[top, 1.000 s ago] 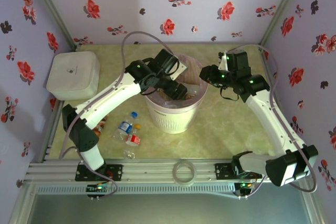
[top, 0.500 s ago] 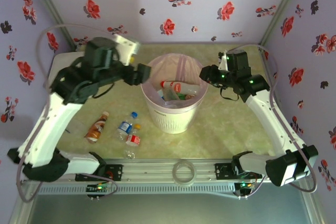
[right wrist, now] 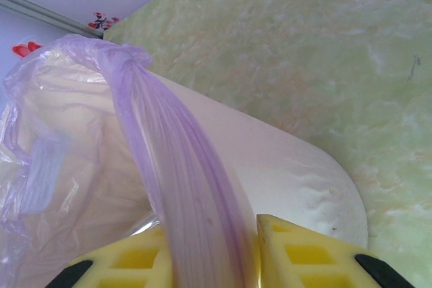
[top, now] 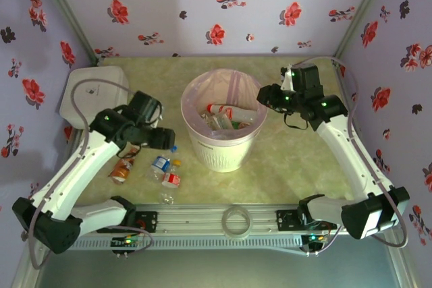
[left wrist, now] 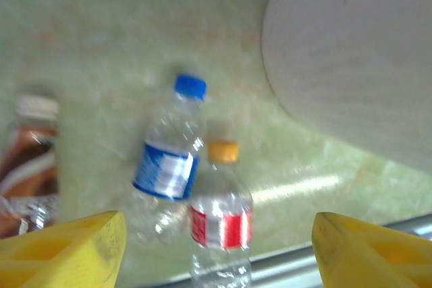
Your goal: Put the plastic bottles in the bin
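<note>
Several plastic bottles (top: 226,116) already in the bin (top: 223,154), blue-label bottle (left wrist: 169,160), red-label bottle (left wrist: 221,224) and orange-brown bottle (top: 122,168) left on the table near-left of it, left gripper (top: 164,138) open and empty above them, right gripper (top: 264,97) pinched shut on the bag liner (right wrist: 182,187)

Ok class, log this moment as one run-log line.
left fingers: open above loose bottles | right fingers: shut on liner | bin: holds bottles

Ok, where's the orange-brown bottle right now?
In the top view the orange-brown bottle lies on its side left of the bin, just left of the blue-capped bottle and nearer the arm bases than the white box.
</note>
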`<state>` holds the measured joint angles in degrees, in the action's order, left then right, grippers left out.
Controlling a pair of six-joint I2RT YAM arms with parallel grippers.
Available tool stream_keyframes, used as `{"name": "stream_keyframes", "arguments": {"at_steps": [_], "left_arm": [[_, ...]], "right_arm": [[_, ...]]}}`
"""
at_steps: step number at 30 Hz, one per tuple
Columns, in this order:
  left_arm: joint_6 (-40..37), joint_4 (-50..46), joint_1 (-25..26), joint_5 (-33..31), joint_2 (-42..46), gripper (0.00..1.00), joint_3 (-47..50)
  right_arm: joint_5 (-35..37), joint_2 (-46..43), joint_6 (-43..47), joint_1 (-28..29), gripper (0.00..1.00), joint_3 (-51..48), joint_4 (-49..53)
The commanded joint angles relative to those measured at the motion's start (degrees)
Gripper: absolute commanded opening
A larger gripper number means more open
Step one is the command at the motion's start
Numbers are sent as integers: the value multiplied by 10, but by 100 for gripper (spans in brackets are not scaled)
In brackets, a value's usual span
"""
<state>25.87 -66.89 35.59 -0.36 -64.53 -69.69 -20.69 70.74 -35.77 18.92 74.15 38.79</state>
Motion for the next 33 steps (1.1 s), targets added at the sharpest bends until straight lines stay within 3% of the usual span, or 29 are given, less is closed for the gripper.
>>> {"name": "stream_keyframes", "arguments": {"at_steps": [1, 7, 10, 20, 33], "left_arm": [[120, -33, 51, 4, 37, 73, 30], [237, 38, 81, 28, 126, 69, 198], [263, 73, 94, 33, 131, 68, 249], [288, 178, 123, 63, 93, 66, 328], [272, 248, 127, 63, 33, 73, 370]], "right_arm": [[-6, 3, 3, 3, 30, 30, 3], [-7, 6, 6, 3, 30, 26, 3], [-12, 12, 7, 4, 29, 33, 7], [-9, 15, 5, 4, 29, 39, 0], [-11, 19, 4, 4, 29, 35, -7]]}}
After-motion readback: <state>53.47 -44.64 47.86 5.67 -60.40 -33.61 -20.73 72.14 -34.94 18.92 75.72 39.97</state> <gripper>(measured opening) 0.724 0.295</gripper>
